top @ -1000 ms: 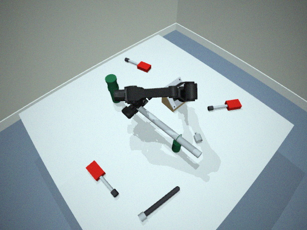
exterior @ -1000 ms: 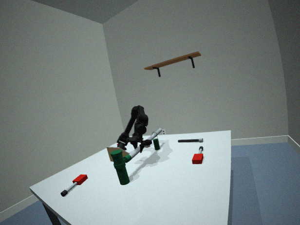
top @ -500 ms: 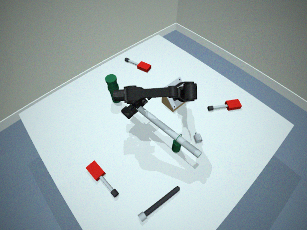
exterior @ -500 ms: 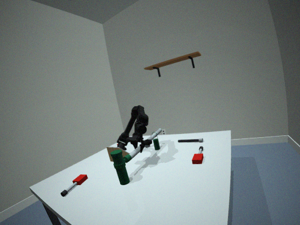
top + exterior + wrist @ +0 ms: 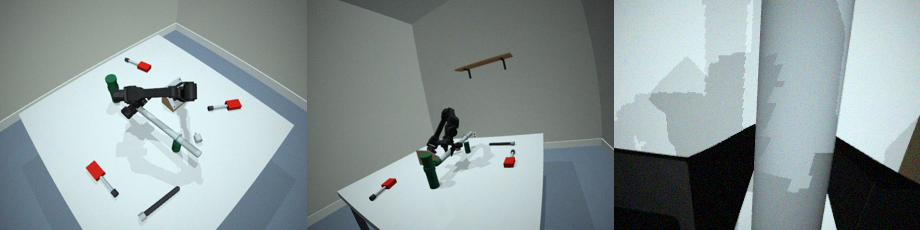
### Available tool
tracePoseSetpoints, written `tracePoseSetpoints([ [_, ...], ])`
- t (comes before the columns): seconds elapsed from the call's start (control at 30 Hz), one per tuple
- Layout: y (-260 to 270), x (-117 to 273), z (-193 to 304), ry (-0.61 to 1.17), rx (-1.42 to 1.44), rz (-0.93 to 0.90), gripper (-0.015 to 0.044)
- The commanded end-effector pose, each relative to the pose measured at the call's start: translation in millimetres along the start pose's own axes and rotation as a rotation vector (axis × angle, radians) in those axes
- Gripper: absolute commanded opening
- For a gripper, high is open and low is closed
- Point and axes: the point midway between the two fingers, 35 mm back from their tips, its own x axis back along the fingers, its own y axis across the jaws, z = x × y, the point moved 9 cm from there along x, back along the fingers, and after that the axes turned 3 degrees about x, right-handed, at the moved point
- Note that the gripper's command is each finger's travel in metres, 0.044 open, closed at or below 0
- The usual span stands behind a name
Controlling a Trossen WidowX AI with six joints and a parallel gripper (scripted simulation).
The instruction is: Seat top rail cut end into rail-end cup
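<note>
The pale grey rail (image 5: 159, 124) (image 5: 443, 157) (image 5: 799, 90) slopes between the posts. My gripper (image 5: 136, 107) (image 5: 449, 152) (image 5: 790, 135) is shut on the rail near its post end, a finger on each side. The big green post (image 5: 111, 79) (image 5: 434, 181) stands upright; its brace band (image 5: 429, 168) sits a little below the post cap (image 5: 426, 156). The green rail-end cup (image 5: 436, 162) points toward the rail, and the rail's end meets its mouth; how deep it sits is hidden. The rail passes through the loop (image 5: 181, 135) on the small green post (image 5: 176, 147) (image 5: 467, 148).
A wooden wedge block (image 5: 167, 104) (image 5: 420, 158) with a white face stands under the arm. Red-headed tools (image 5: 95, 170) (image 5: 144, 66) (image 5: 233, 104) lie around the white table (image 5: 62, 139). A black rod (image 5: 162, 201) (image 5: 500, 144) and a small pale fitting (image 5: 198, 137) also lie there.
</note>
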Motion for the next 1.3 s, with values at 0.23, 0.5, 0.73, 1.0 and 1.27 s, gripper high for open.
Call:
tracePoseSetpoints([
  [0.23, -2.4, 5.1, 7.7, 0.002, -0.003, 0.0, 0.0],
  [0.5, -2.7, 8.3, 13.3, 0.002, -0.003, 0.001, 0.0],
  [0.73, -2.5, 6.5, 7.0, 0.001, -0.001, 0.004, 0.0],
  [1.0, -2.4, 3.2, -3.8, 0.0, 0.001, 0.009, 0.0],
  [1.27, -2.4, 3.1, -4.0, 0.0, 0.001, 0.009, 0.0],
])
